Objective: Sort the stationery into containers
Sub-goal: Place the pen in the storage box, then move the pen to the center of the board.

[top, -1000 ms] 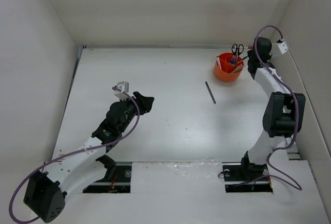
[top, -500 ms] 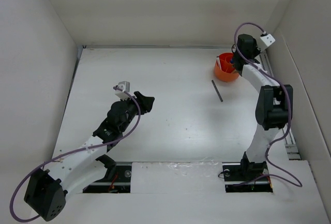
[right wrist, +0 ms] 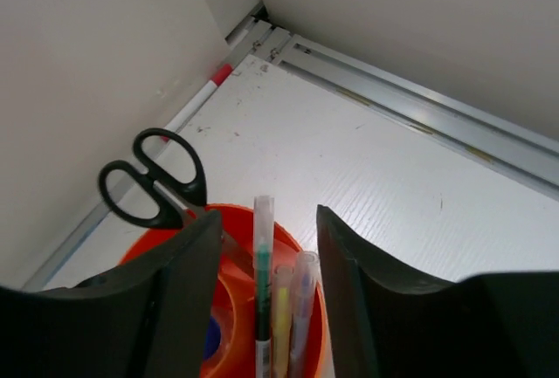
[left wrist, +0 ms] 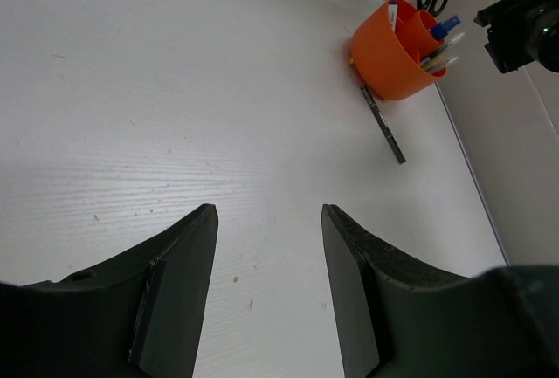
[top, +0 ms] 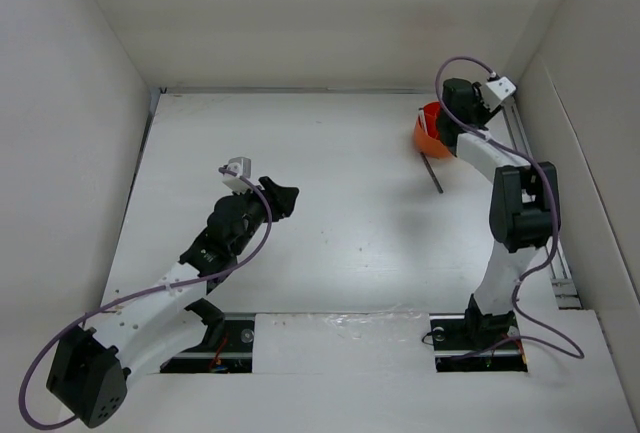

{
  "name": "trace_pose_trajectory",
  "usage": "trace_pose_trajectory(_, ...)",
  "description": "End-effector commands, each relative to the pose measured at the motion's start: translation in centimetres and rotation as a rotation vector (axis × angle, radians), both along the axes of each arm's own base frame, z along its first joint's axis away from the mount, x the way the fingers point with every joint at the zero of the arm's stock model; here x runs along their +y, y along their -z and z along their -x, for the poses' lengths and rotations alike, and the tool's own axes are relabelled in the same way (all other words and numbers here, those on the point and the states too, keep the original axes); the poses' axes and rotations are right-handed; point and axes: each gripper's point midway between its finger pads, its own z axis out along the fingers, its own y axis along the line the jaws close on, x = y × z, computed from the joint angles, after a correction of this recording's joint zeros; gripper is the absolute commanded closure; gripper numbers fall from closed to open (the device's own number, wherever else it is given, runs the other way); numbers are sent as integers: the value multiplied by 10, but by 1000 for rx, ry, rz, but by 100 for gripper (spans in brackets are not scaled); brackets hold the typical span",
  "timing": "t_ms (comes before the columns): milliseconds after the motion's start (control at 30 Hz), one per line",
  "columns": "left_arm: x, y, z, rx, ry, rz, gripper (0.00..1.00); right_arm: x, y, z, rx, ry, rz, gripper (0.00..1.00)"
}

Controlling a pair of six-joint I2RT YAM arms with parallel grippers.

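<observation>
An orange cup [top: 424, 136] stands at the far right of the table, holding black-handled scissors [right wrist: 151, 179], several pens [right wrist: 263, 284] and a blue item. My right gripper [top: 447, 121] hovers open just above the cup, and the pen tops [right wrist: 301, 295] show between its jaws. A thin dark stick [top: 433, 174] lies on the table, one end against the cup's base [left wrist: 385, 123]. My left gripper [top: 281, 198] is open and holds nothing, mid-left and far from the cup [left wrist: 389, 57].
White walls enclose the table on three sides. A metal rail [right wrist: 410, 99] runs along the right wall, and a red-and-white strip [right wrist: 210, 84] lies at the foot of the far wall behind the cup. The right arm's links [top: 520, 203] stand near the right wall.
My right gripper has moved slightly left from just right of the orange cup to above it. The dark stick now lies further right, against the cup. The left arm has not moved.
</observation>
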Motion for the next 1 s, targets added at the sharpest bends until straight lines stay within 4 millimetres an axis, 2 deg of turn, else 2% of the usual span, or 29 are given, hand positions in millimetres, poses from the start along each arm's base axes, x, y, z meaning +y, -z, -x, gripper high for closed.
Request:
trace_pose_trajectory(0, 0, -15, 1, -56, 12, 24, 53, 13, -74, 13, -191, -47, -45, 46)
trace_pose_trajectory(33, 0, -15, 1, -56, 12, 24, 53, 15, -79, 17, -201, -62, -51, 43)
trace_pose_trajectory(133, 1, -16, 4, -60, 10, 38, 53, 19, -88, 31, -226, -87, -102, 43)
trace_pose_trajectory(167, -1, -16, 5, -56, 20, 47, 53, 21, -86, 36, -224, -98, -126, 47)
trace_pose_trajectory(233, -1, -16, 8, -65, 30, 55, 53, 42, -66, 49, -189, -197, -207, 62)
trace_pose_trajectory(267, -2, -18, 7, -72, 30, 60, 53, 49, -57, 53, -199, -223, -262, 79)
trace_pose_trajectory(300, -3, -18, 8, -72, 42, 61, 53, 62, -45, 55, -182, -286, -315, 87)
trace_pose_trajectory(333, -6, -18, 10, -70, 58, 63, 53, 68, -17, 66, -129, -307, -348, 93)
trace_pose_trajectory(400, -6, -24, 13, -86, 72, 75, 53, 76, 3, 76, -107, -330, -409, 100)
trace_pose_trajectory(467, -5, -25, 15, -85, 72, 74, 53, 78, 25, 88, -42, -364, -477, 100)
trace_pose_trajectory(567, -2, -19, 18, -86, 73, 62, 53, 70, 36, 101, -16, -364, -505, 76)
trace_pose_trajectory(600, -2, -24, 19, -101, 73, 72, 53, 68, 32, 104, -28, -375, -518, 67)
trace_pose_trajectory(633, -2, -24, 19, -101, 73, 72, 53, 67, 33, 104, -21, -398, -535, 48)
trace_pose_trajectory(667, -2, -24, 19, -101, 73, 72, 53, 71, 35, 105, 0, -459, -583, 41)
trace_pose_trajectory(700, -1, -28, 20, -112, 73, 79, 53, 71, 49, 104, 55, -472, -610, 39)
trace_pose_trajectory(767, -1, -26, 21, -118, 73, 83, 53, 77, 62, 105, 133, -537, -649, 33)
trace_pose_trajectory(800, 0, -22, 22, -111, 73, 78, 53, 71, 67, 103, 161, -540, -661, 33)
trace_pose_trajectory(833, 0, -21, 22, -111, 73, 78, 53, 70, 87, 103, 224, -538, -684, 33)
trace_pose_trajectory(900, 0, -21, 22, -111, 73, 78, 53, 79, 104, 105, 298, -591, -729, 33)
trace_pose_trajectory(933, -2, -21, 23, -110, 84, 79, 53, 83, 114, 99, 331, -605, -748, 37)
trace_pose_trajectory(967, -2, -21, 23, -110, 84, 79, 53, 85, 120, 99, 365, -625, -754, 46)
